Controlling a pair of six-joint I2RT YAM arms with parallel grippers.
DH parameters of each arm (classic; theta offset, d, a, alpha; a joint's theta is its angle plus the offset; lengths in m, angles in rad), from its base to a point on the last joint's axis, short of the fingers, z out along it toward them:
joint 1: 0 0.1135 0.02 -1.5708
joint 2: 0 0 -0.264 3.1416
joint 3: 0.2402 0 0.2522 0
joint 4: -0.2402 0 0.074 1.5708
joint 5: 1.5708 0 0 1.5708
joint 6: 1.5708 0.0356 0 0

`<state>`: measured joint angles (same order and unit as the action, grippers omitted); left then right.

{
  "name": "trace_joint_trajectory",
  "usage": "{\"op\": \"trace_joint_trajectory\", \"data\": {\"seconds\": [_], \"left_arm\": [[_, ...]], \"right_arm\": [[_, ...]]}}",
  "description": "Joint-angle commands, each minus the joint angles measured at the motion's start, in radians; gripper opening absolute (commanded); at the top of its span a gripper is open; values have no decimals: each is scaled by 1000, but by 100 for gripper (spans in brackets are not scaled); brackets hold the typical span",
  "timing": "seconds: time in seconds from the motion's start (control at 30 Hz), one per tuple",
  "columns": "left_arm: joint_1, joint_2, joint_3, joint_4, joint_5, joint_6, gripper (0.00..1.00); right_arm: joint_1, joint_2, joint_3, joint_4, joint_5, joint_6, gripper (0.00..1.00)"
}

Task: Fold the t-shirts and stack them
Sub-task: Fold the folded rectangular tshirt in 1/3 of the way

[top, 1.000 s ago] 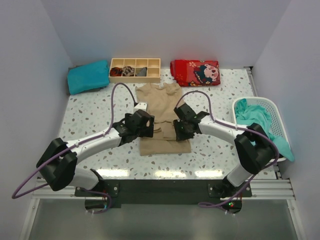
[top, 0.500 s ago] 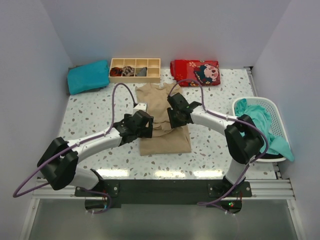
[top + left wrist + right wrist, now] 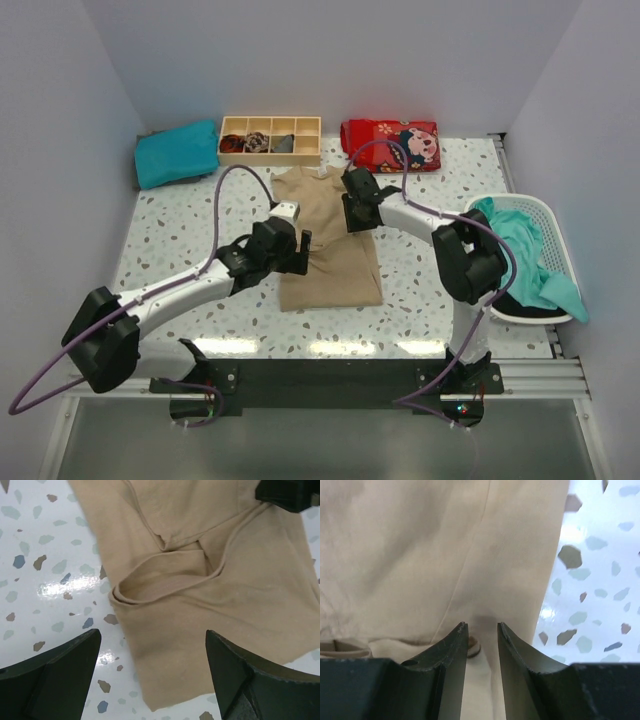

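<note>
Since a second ago, the right arm has swung away from the near edge, and its right tool (image 3: 358,212) now sits over the far right part of the tan t-shirt (image 3: 330,250), close to the collar end. The left arm has shifted only a little.

The tan t-shirt lies flat in the middle of the speckled worktop (image 3: 170,230), collar toward the back wall, partly folded into a long narrow shape. In the right wrist view, the right tool (image 3: 482,625) has its two fingers drawn near each other with a narrow gap, tips down on the tan cloth beside a seam; whether they pinch a fold cannot be told.

The left tool (image 3: 290,245) hangs over the shirt's left edge. In the left wrist view its fingers stand wide apart (image 3: 152,635), holding nothing, with a rounded opening of the shirt lying below them.

At the back left lies a folded teal t-shirt (image 3: 177,152), next to a wooden divided box (image 3: 270,138) and a red patterned cloth (image 3: 391,145). At the right, a white basket (image 3: 548,222) holds a crumpled teal t-shirt (image 3: 510,235).
</note>
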<state>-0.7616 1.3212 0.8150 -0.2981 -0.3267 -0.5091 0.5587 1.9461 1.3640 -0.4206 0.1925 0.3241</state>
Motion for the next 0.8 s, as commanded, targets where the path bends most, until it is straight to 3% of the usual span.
{"op": "trace_joint_trajectory", "data": {"seconds": [0.0, 0.17, 0.33, 0.47, 0.6, 0.77], "left_arm": [[-7, -45, -22, 105, 138, 89, 90], [-7, -2, -10, 126, 150, 116, 90], [-4, 151, 13, 97, 74, 86, 90], [-1, 277, 52, 105, -17, 27, 91], [4, 331, 88, 168, -60, 14, 91], [5, 381, 159, 120, -138, 14, 91]], "right_arm": [[-22, 17, 109, 52, 38, -46, 34], [-40, 5, 190, 5, 41, -78, 34], [-40, -99, 144, -67, -34, -71, 39], [-39, -206, -9, -79, -53, -60, 41], [-39, -298, -114, -87, -94, -43, 42], [-37, -389, -221, -92, -156, -8, 42]]}}
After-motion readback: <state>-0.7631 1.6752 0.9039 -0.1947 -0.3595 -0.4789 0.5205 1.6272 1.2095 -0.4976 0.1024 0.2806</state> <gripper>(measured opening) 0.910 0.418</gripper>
